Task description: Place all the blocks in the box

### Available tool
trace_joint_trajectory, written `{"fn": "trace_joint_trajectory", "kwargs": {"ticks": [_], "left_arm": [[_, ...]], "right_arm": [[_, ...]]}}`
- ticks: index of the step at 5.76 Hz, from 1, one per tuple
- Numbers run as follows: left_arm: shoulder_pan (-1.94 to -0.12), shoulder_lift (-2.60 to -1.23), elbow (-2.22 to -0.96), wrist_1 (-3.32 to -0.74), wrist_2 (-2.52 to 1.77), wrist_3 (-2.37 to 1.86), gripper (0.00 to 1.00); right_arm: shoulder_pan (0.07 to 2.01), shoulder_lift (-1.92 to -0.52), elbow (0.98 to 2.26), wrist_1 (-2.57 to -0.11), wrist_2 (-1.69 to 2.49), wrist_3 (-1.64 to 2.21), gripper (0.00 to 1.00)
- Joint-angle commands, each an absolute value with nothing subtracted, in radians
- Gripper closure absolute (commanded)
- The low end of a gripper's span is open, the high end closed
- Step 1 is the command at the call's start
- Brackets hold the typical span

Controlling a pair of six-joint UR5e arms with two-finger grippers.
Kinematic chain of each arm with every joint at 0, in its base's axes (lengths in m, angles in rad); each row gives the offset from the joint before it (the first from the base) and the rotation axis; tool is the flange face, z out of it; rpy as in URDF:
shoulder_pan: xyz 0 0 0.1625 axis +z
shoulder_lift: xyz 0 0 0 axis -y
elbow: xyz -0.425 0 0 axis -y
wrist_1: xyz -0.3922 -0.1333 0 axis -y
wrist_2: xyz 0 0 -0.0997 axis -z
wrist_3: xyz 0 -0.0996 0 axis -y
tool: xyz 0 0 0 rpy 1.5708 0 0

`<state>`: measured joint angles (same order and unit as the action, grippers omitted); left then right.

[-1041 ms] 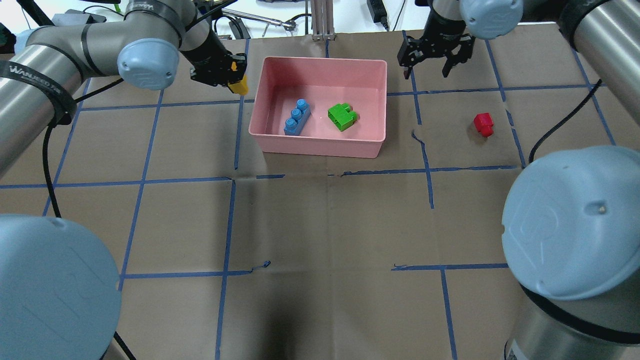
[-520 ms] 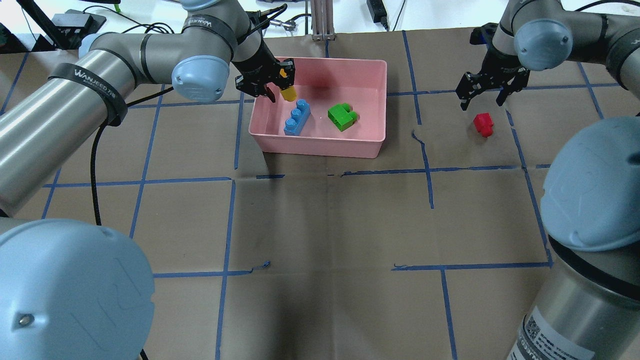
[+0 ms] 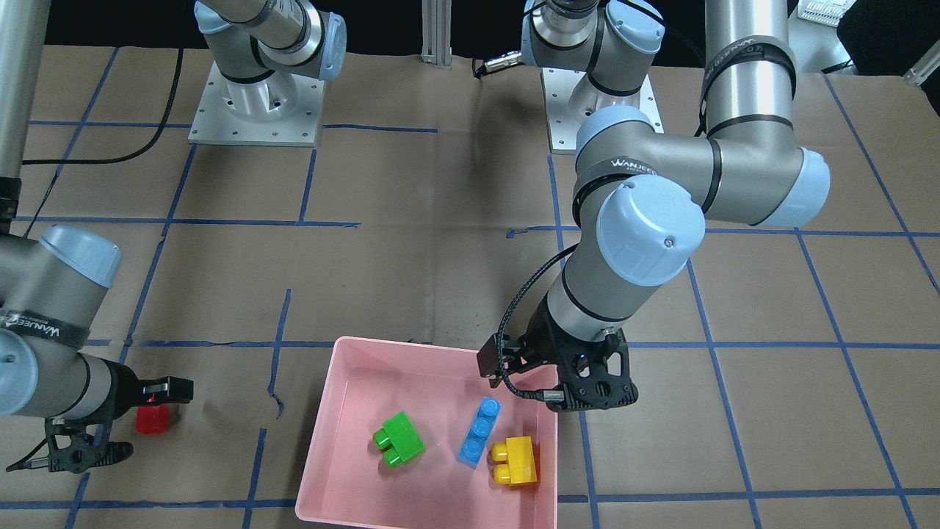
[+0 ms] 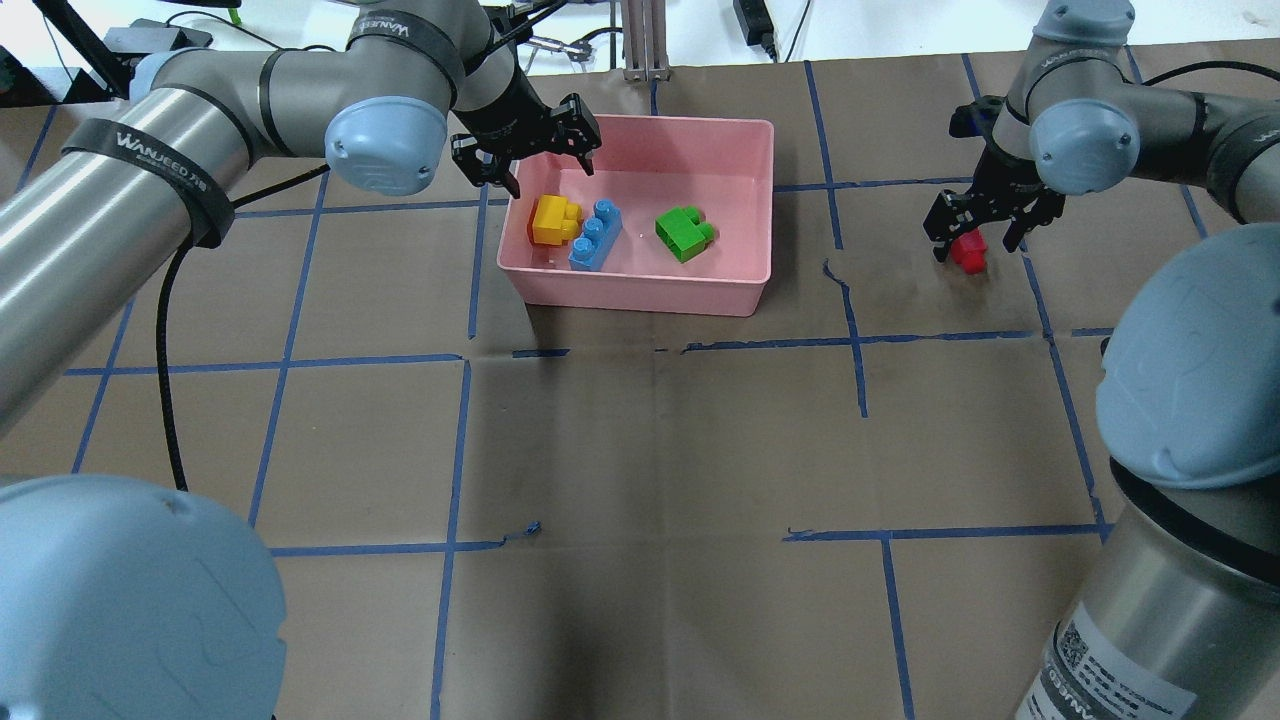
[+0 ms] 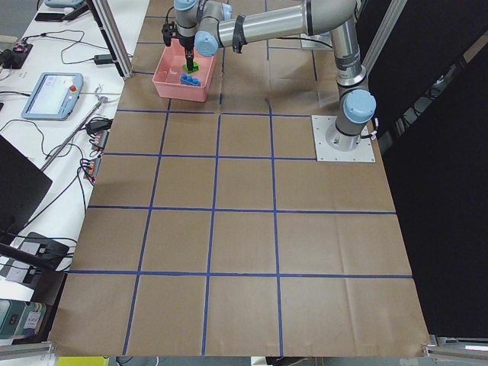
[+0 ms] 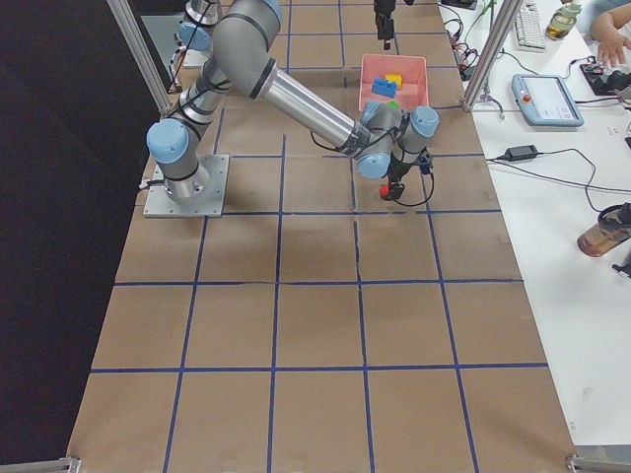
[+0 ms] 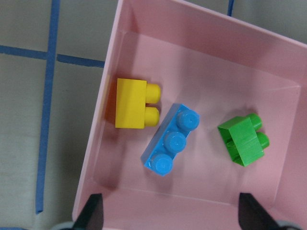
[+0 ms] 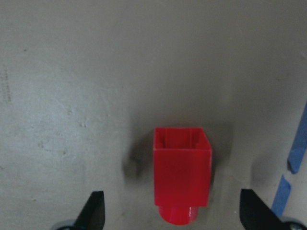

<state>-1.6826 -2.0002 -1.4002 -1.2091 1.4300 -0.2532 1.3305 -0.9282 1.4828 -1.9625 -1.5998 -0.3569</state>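
The pink box [image 4: 640, 290] holds the yellow block [image 4: 555, 218], the blue block [image 4: 594, 236] and the green block [image 4: 684, 233]. My left gripper [image 4: 545, 172] hangs open and empty above the box's far left corner. In the left wrist view the yellow block [image 7: 132, 103], blue block [image 7: 171, 140] and green block [image 7: 242, 140] lie below its spread fingers [image 7: 91, 213]. The red block [image 4: 967, 250] lies on the table to the right of the box. My right gripper [image 4: 980, 240] is open and low, straddling it. The red block [image 8: 182, 172] sits between the fingers [image 8: 254, 211], untouched.
The table is brown paper with a grid of blue tape lines [image 4: 460, 440]. The arm bases [image 3: 257, 95] stand on plates at the robot's side. Cables and a metal post [image 4: 640, 40] lie beyond the far edge.
My left gripper moved over the box, opened and let go of the yellow block, which now lies beside the blue one. My right gripper came down around the red block.
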Motion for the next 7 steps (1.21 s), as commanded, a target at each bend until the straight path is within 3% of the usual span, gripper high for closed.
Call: {"fn": "trace_joint_trajectory", "kwargs": {"ticks": [1,2,4,7], "left_arm": [[-1.661,-1.839,-1.417,-1.45,1.512,-0.141,0.01],[-1.629,-1.791,-1.389,-1.606,1.557,-0.096,0.01],[-1.614,-1.683,-1.414,-1.625,1.545,0.03,0.01],[-1.519,-1.571,-1.48,-1.697,1.563,-0.014,0.01]], "right_arm": [[1.33,-0.927,1.485,-1.964,-1.6,-0.365,0.4],[1.33,-0.927,1.476,-1.963,-1.598,-0.368,0.57],[1.33,-0.931,1.467,-1.967,-1.6,-0.371,0.9],[1.354,-0.998,1.274,-1.785,-1.589,-0.354,0.9]]}}
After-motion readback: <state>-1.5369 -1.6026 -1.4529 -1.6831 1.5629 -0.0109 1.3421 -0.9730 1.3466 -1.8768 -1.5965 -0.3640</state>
